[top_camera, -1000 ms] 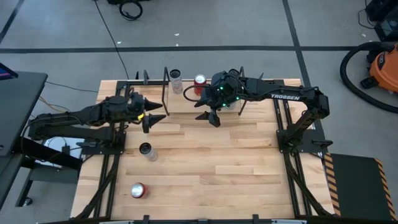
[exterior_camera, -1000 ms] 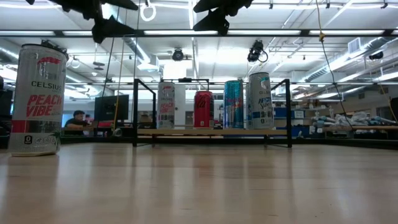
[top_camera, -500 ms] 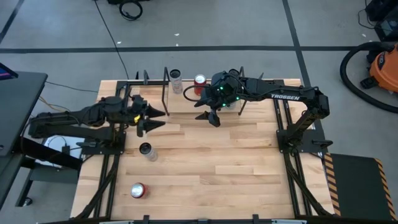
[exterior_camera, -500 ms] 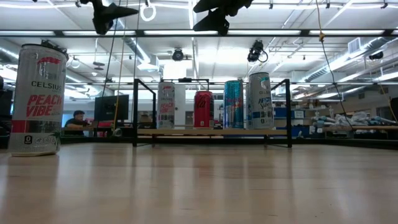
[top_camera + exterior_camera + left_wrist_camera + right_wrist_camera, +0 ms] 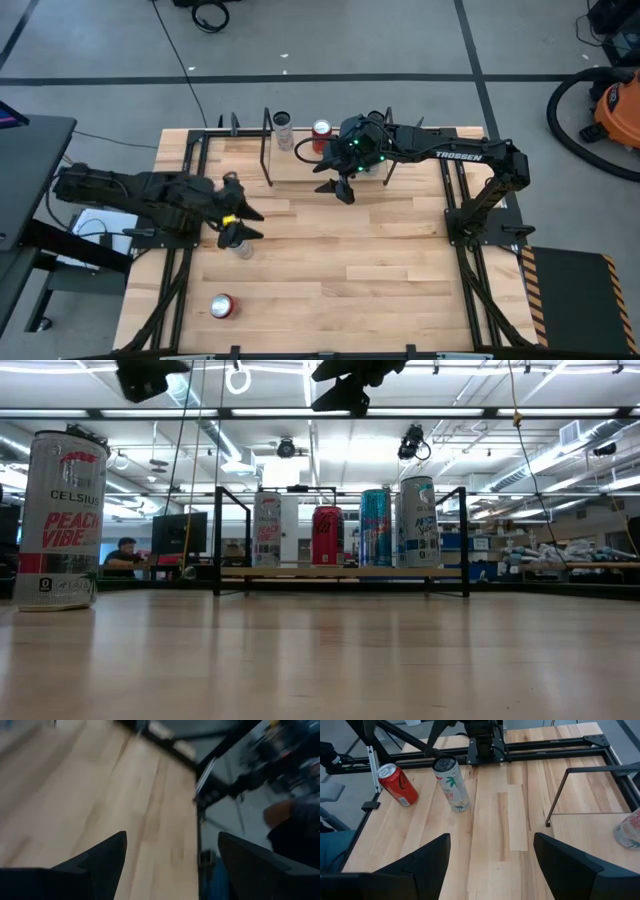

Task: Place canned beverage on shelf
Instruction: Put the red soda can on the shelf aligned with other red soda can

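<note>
- High view: the shelf (image 5: 300,170), a low light-wood board in a thin black rod frame with upright posts, stands at the far edge of the pale plank table (image 5: 330,260). On it show a white tall can (image 5: 283,130) and a red can (image 5: 321,130); the right arm covers the rest of it.
- High view: the left pincer (image 5: 240,224) hangs above a tall white-and-pink can (image 5: 238,246) standing on the table's left half, its fingers apart and holding nothing. A short red can (image 5: 221,305) stands nearer the front edge, well apart from it.
- High view: the right pincer (image 5: 337,187) hovers just in front of the shelf, fingers spread and empty.
- Low view: the shelf (image 5: 340,572) carries four upright cans in a row: white (image 5: 267,531), red (image 5: 327,536), blue-and-red (image 5: 375,528) and white-and-blue (image 5: 419,522). The tall white-and-pink can (image 5: 62,520), printed "Peach Vibe", stands close at the left. Both arms show only as dark shapes at the top.
- Left wrist view: two dark fingers (image 5: 102,857) stand clearly apart over blurred table planks, with nothing between them.
- Right wrist view: two dark fingers (image 5: 430,855) stand wide apart and empty; beyond them the tall white-and-pink can (image 5: 451,783) and the short red can (image 5: 397,784) stand upright, near each other but not touching.
</note>
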Robot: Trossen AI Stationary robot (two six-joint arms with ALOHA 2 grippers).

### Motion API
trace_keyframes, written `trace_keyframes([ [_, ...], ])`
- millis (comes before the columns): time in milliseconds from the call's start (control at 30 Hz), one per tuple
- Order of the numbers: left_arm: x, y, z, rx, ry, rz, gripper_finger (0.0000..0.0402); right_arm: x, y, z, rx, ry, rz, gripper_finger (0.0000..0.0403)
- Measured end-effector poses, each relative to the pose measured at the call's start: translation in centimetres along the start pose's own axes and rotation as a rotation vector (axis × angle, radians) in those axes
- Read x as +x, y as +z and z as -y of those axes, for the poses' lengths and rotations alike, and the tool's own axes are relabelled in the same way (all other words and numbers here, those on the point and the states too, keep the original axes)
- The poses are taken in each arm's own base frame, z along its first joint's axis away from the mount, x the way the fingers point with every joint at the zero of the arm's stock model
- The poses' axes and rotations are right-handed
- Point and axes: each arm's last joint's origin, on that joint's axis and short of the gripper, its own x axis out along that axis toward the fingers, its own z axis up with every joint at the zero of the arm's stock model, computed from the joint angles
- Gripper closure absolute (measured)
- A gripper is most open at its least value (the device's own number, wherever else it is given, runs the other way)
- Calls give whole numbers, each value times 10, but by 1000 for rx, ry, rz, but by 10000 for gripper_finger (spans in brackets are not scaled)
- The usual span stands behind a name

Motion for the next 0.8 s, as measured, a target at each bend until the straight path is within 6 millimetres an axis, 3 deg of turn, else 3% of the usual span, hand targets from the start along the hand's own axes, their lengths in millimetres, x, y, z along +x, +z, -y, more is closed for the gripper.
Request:
trace_keyframes([
  [400,17,-23,21,-228,183,-309,88,0,-1,0,54,1,-10,108],
  [800,23,-69,37,-425,376,-534,88,0,-3,0,103,0,-22,108],
])
